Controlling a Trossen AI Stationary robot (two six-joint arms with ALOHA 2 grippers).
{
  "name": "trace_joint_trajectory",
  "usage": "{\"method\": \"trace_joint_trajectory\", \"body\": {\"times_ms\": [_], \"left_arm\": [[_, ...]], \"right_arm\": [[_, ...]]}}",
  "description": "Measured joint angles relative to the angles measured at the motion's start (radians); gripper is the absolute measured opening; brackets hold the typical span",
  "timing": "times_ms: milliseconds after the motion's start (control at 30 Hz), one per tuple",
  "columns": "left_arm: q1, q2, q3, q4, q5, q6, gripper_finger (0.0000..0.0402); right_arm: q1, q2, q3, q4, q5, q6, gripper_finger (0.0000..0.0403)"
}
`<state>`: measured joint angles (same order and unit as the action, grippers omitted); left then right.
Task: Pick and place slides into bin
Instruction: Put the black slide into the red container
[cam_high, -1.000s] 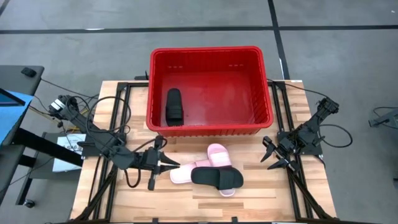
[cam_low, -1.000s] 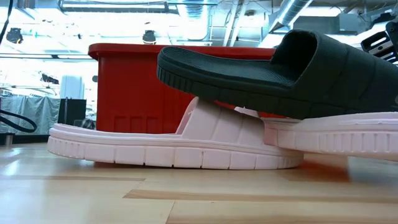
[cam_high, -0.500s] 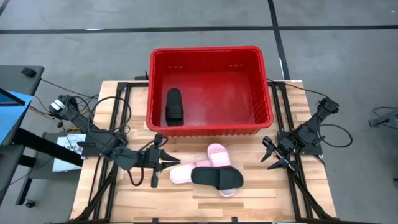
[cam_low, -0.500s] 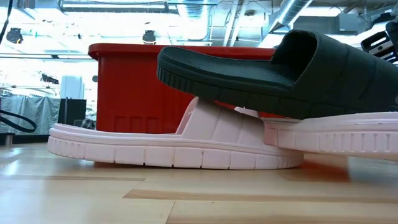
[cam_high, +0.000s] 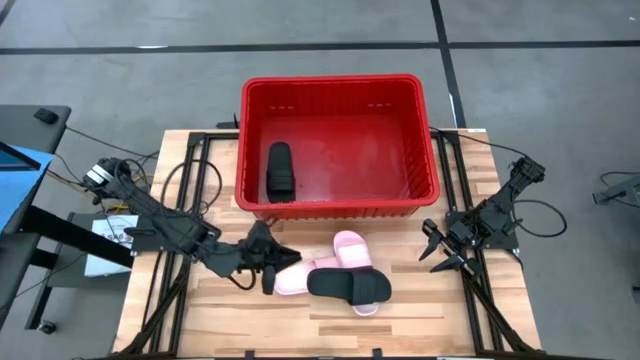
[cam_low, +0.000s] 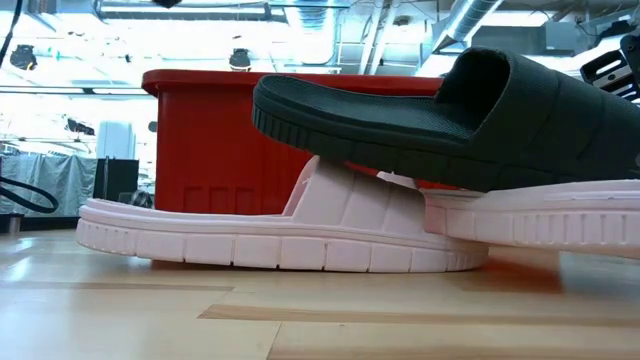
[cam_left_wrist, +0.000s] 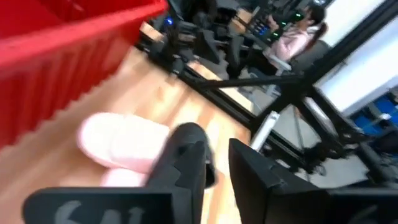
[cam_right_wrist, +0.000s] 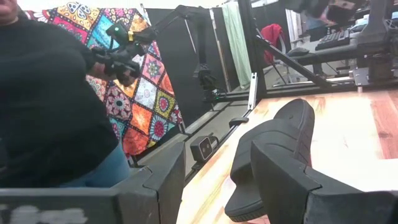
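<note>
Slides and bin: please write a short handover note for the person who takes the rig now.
Left gripper: open, high above the table, short of the slides.
Right gripper: open, waiting at the table's right side.
Done: one black slide lies in the red bin.
Left: the other black slide, lying across both pink slides, the second pink one behind it.
</note>
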<state>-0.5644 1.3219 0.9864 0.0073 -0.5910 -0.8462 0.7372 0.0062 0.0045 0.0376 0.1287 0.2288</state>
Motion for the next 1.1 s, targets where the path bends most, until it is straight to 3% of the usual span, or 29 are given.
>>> {"method": "trace_joint_trajectory", "body": {"times_ms": [133,433,700,1100], "left_arm": [[0.002,0.066,0.088,-0.075,0.066,-0.097,0.0089],[0.003,0.229,0.388,-0.557,0.083,-0.462,0.0098],[0.009,0.411,0.627,-0.858,0.141,-0.638,0.0098],[0.021,0.565,0.701,-0.869,0.258,-0.797,0.0098]], "right_arm": [[0.000,0.000,0.000,0.000,0.000,0.000,0.0173],[0.000,0.000,0.000,0.000,0.000,0.000,0.0173],[0.000,0.000,0.000,0.000,0.000,0.000,0.0173],[0.000,0.000,0.000,0.000,0.000,0.000,0.0173]]}}
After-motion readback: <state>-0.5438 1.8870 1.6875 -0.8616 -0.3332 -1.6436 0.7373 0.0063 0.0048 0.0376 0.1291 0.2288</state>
